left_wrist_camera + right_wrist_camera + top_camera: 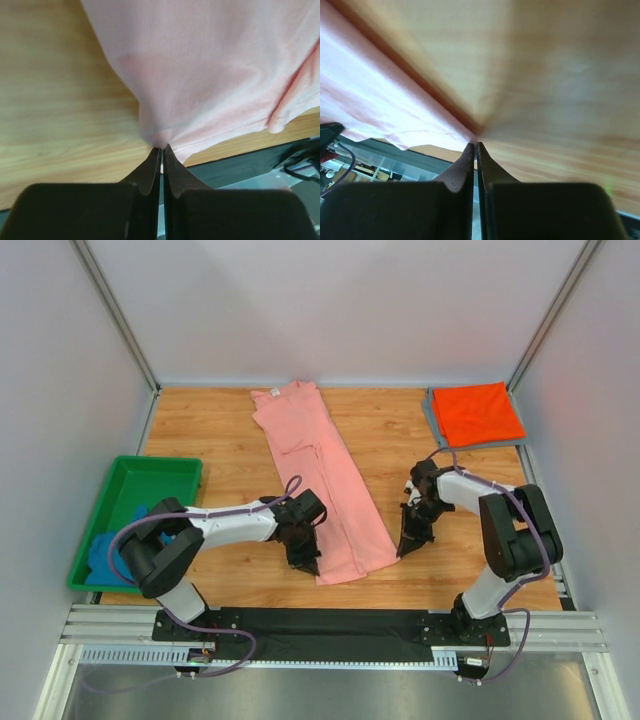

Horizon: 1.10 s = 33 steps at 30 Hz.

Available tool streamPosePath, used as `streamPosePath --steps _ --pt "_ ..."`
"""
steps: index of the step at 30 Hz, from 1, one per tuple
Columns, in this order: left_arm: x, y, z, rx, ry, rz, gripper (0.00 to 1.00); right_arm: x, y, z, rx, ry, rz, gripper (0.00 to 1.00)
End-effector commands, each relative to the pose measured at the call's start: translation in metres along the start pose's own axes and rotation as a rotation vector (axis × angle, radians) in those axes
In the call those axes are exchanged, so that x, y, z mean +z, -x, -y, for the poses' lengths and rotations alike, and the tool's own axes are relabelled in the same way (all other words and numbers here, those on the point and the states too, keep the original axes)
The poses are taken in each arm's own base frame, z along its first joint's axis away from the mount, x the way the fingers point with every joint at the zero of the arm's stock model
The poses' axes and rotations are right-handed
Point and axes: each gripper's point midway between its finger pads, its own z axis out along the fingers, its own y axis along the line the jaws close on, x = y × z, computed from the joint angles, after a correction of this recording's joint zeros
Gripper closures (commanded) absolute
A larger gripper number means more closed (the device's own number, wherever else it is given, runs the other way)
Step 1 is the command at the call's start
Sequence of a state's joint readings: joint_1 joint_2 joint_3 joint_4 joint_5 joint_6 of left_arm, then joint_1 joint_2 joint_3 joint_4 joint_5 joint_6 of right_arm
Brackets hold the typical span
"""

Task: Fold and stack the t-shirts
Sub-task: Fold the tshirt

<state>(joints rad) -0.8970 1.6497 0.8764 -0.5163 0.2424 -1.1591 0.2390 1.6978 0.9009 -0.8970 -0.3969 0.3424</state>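
Note:
The salmon-pink t-shirt (pixel 320 470) lies as a long folded strip from the back of the table to the front. My left gripper (pixel 305 565) is at its near left corner. In the left wrist view this gripper (pixel 161 146) is shut, pinching a bunched bit of the pink cloth (pixel 215 75). My right gripper (pixel 404 550) is at the near right corner. Its jaws (pixel 476 144) are shut where the pink hem (pixel 365 100) meets the tips. A folded orange-red t-shirt (pixel 477 412) rests on a grey one (pixel 433 418) at the back right. A teal-blue one (pixel 110 555) lies crumpled in the bin.
A green plastic bin (pixel 150 472) stands at the left edge of the wooden table. White walls close in the back and both sides. A black strip and metal rail (pixel 330 625) run along the near edge by the arm bases.

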Motion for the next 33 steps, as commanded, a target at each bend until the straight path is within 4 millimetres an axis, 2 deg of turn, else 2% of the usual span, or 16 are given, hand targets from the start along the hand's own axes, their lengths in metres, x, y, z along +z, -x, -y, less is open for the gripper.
streamPosePath --steps 1,4,5,6,8,11,13,14,15,18,22,26,33 --pt "-0.029 -0.015 -0.044 0.061 0.124 0.022 0.96 0.001 -0.015 -0.024 0.046 0.035 0.042 1.0" --pt "-0.037 -0.028 -0.07 0.033 0.173 0.007 0.79 0.005 -0.03 -0.033 0.053 0.035 0.07 0.99" --pt "-0.045 -0.03 -0.07 0.036 0.147 0.025 0.7 0.002 -0.033 -0.039 0.079 0.046 0.09 0.99" --pt "-0.045 -0.034 -0.082 0.021 0.168 0.028 0.66 0.004 -0.041 -0.043 0.057 0.04 0.094 0.98" --pt "-0.051 -0.037 -0.088 0.021 0.138 0.053 0.55 0.005 -0.053 -0.049 0.048 0.036 0.11 0.98" --pt "-0.054 -0.038 -0.079 0.049 0.051 0.071 0.5 0.005 -0.065 -0.054 0.038 0.03 0.133 0.98" --pt "-0.056 -0.039 -0.054 0.074 -0.088 0.066 0.45 0.006 -0.07 -0.054 0.036 0.027 0.137 0.98" --pt "-0.054 -0.042 -0.041 0.07 -0.169 0.049 0.43 0.01 -0.076 -0.055 0.031 0.013 0.134 0.94" --pt "-0.054 -0.042 -0.041 0.07 -0.17 0.049 0.43 0.011 -0.077 -0.055 0.027 0.011 0.131 0.94" --pt "-0.048 -0.044 -0.049 0.043 -0.135 0.035 0.42 0.009 -0.076 -0.051 0.016 -0.02 0.145 0.83" --pt "-0.039 -0.047 -0.048 0.003 -0.164 0.018 0.42 -0.002 -0.07 -0.046 -0.036 -0.07 0.179 0.72" --pt "-0.031 -0.048 -0.05 -0.027 -0.169 0.005 0.42 0.001 -0.065 -0.044 -0.123 -0.083 0.173 0.68" --pt "-0.019 -0.048 -0.057 -0.057 -0.115 -0.012 0.45 0.021 -0.065 -0.031 -0.187 -0.135 0.101 0.66"
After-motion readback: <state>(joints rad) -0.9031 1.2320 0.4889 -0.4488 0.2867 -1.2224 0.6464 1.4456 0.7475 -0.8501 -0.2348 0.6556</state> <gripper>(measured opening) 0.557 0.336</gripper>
